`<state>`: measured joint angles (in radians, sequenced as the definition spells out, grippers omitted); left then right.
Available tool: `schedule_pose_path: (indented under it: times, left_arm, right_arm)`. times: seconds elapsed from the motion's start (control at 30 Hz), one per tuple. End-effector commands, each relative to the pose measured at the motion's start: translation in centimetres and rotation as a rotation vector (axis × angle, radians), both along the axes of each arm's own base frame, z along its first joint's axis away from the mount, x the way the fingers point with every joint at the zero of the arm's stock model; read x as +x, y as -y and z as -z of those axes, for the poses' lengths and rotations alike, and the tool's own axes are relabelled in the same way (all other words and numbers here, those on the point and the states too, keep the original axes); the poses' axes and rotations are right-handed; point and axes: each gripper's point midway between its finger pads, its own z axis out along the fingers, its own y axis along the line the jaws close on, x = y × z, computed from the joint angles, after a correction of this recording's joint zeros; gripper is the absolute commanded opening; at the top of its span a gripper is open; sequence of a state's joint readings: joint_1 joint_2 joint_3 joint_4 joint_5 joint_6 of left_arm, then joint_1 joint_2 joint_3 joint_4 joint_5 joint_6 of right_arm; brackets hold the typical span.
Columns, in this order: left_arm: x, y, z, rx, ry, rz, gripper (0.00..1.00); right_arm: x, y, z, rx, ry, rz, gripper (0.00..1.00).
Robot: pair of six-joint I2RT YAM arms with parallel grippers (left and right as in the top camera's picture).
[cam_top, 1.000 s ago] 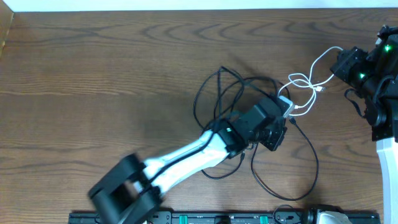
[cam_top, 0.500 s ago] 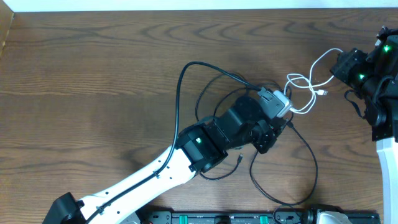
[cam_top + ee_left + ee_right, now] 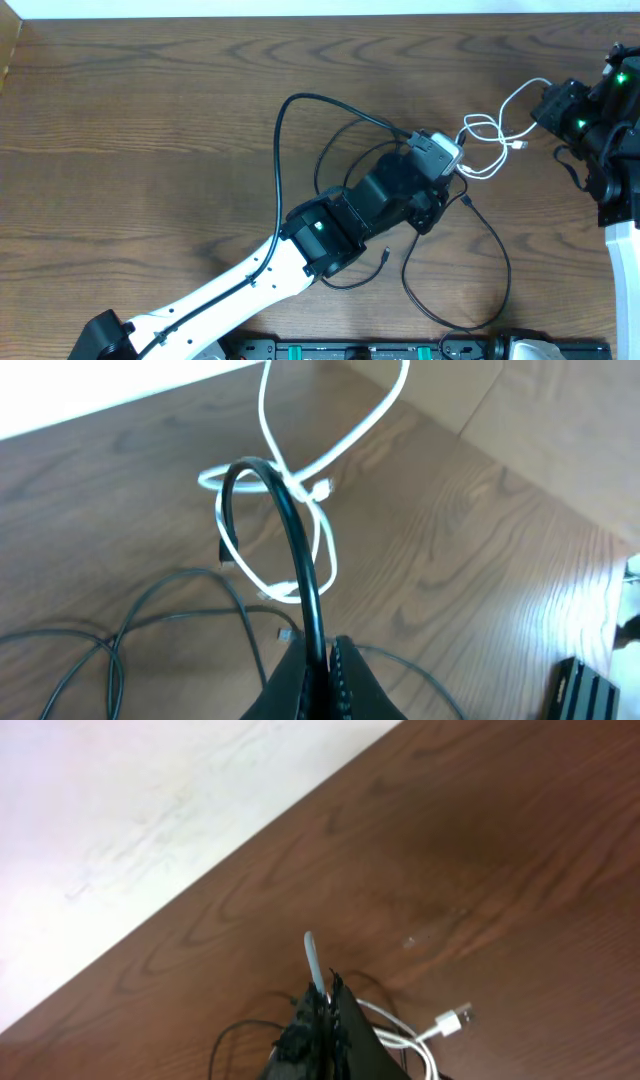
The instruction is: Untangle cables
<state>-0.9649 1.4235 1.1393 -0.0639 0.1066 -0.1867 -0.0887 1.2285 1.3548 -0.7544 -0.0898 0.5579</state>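
left claw [image 3: 328, 652] outstretched, pinching black cable [image 3: 305, 565] | right claw [image 3: 325, 998] pinching white cable [image 3: 452, 1018]

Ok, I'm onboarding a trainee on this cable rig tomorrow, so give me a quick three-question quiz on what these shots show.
1. True or false: the left fingers are shut on the black cable.
2. What do the right fingers pinch? A) the black cable B) the white cable C) nothing
3. Fill in: the white cable's loose plug lies on the ____.

Key: 1 true; 2 B; 3 table.
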Motion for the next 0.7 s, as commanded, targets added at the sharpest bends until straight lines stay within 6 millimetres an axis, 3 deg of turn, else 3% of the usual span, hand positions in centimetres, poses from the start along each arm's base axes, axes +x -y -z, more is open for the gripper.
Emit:
schedule_pose_path:
  times: [0.0,0.4,0.67]
  left_arm:
    - [-0.7,0.4,-1.8,-0.069,0.006,0.037,0.08]
    - [-0.8,0.7,-2.1,-0.088,0.013,0.051,0.08]
    - [-0.6,1.1,-1.4,-0.09,-0.02,0.044,0.07]
  right_arm:
    - [0.0,0.3,-0.5,-0.019,0.009,0.0,0.01]
    - [0.1,-0.2,-0.6,0.005,0.011,-0.015,0.01]
    - [0.1,-1.2,-0.7,0.05,0.016,-0.053,0.01]
